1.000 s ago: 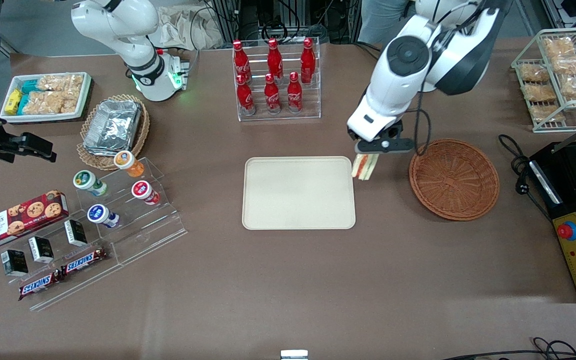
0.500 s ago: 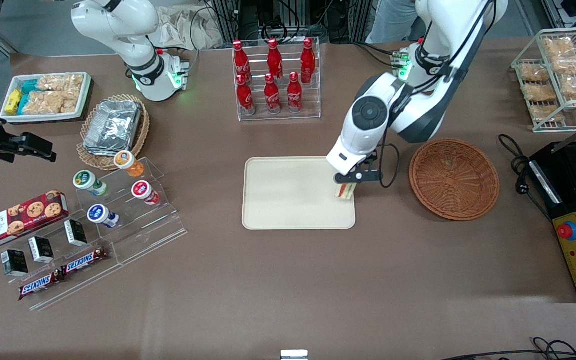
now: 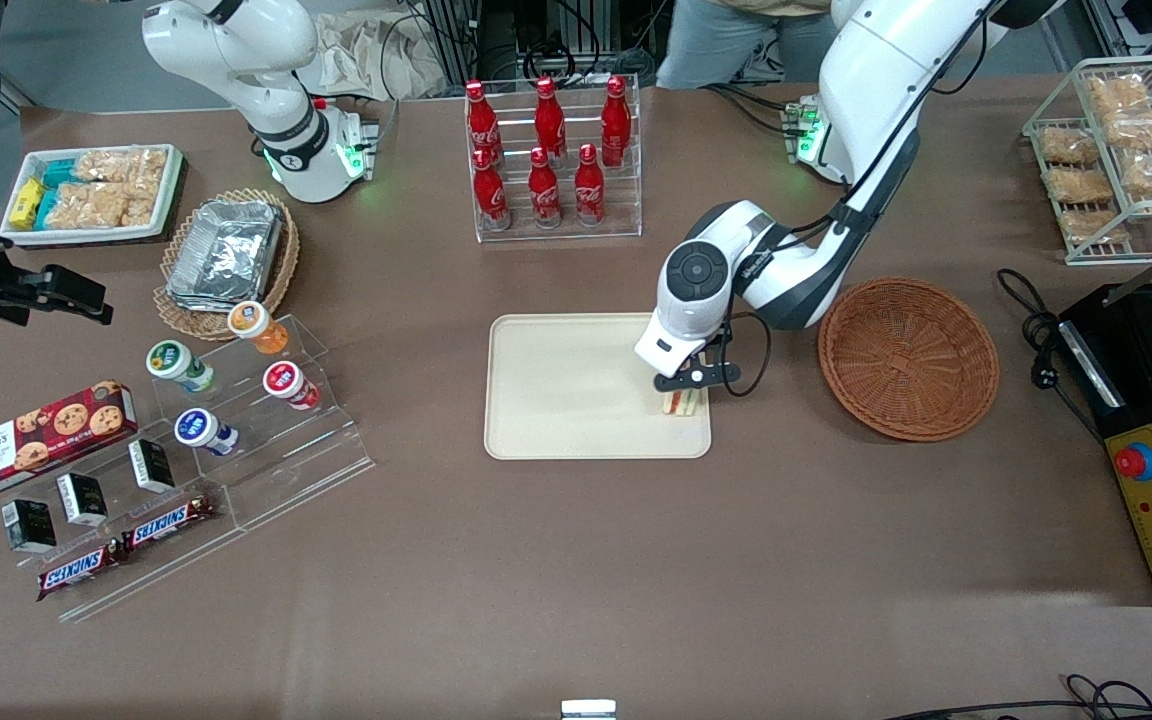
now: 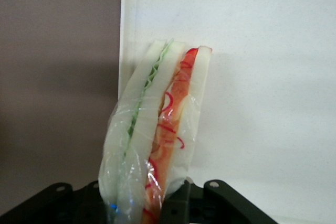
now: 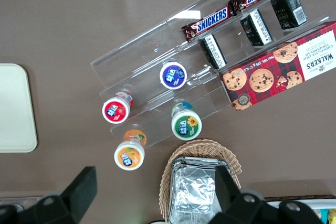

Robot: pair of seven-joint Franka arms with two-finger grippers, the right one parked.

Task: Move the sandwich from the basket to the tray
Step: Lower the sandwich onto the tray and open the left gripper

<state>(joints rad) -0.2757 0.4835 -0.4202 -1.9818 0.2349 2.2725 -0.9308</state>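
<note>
The end effector point(image 3: 681, 392) grips the wrapped sandwich point(image 3: 677, 402) low over the tray point(image 3: 576, 390), near its 4 o'clock corner. Released here, it may topple over the rim onto the tabletop point(image 3: 576, 560), toward the basket point(image 3: 908, 357).

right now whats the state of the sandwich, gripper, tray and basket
sandwich: wrapped in clear film, held upright on edge, low over the tray's corner
gripper: shut on the sandwich, over the tray edge nearest the basket
tray: flat on the table, nothing lying on it
basket: empty, beside the tray
</note>
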